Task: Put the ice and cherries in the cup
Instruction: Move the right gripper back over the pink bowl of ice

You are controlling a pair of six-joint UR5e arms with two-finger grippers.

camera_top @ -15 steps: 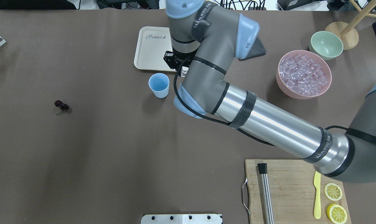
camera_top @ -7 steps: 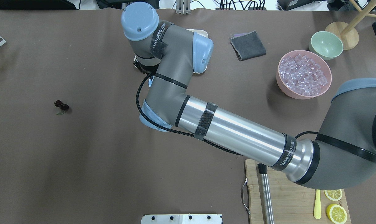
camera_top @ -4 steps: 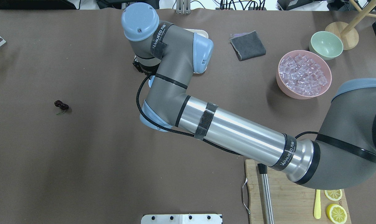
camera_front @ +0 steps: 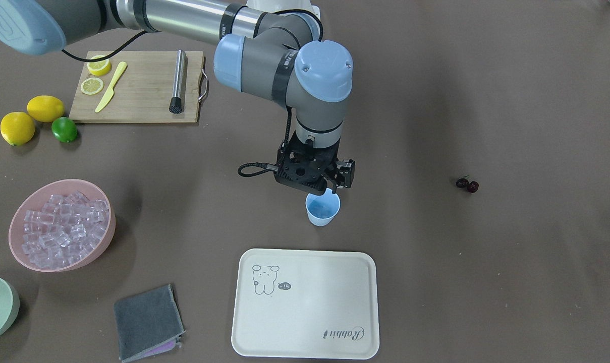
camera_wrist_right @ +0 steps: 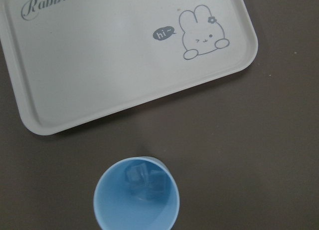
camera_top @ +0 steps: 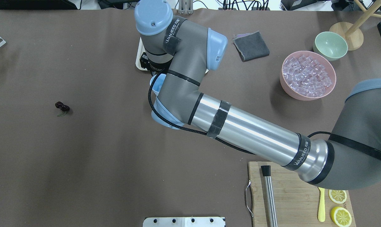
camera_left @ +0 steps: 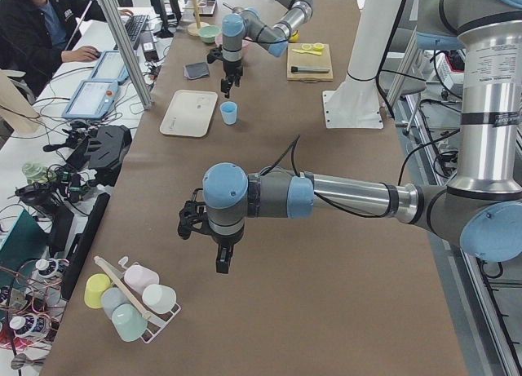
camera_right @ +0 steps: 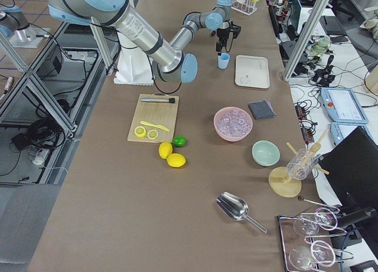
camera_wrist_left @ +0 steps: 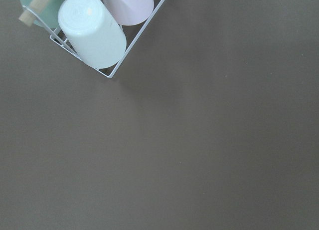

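Right, starting at the near right corner: the cutting board (camera_top: 291, 195) just sits there and is not part of this step.

Mid-depth toward the left end, the cherries (camera_top: 62, 106) lie on the counter, well apart from everything. They are in the same spot as two seconds back.

The left tool (camera_left: 222, 263) hangs over the left end beside a set of upturned cups (camera_wrist_left: 92, 38). Only the side view shows it, so I can't tell whether its fingers are apart or together.

In the centre toward the far edge, the cup (camera_wrist_right: 112, 205) stands upright just short of the tray (camera_front: 305, 312).
- Two seconds ago its inside looked bare and the right arm stood beside it.
- A second ago the wrist covered it.
- Now the arm has shifted back toward the right end, and a few cubes of ice (camera_wrist_right: 142, 182) sit in the bottom.

The right tool (camera_front: 329, 189) hangs just above the cup's near rim. The gripper is open. Nothing is visibly held.

Toward the far right corner, the pink bowl (camera_top: 307, 97) holds a heap of cubes.

My read is that the ice drop landed, so that half is at least started. Whether more cubes go in is a judgement call. The cherries are not yet touched and are the remaining step. They sit on the left half, so I'd guess the left arm is better placed to take them.
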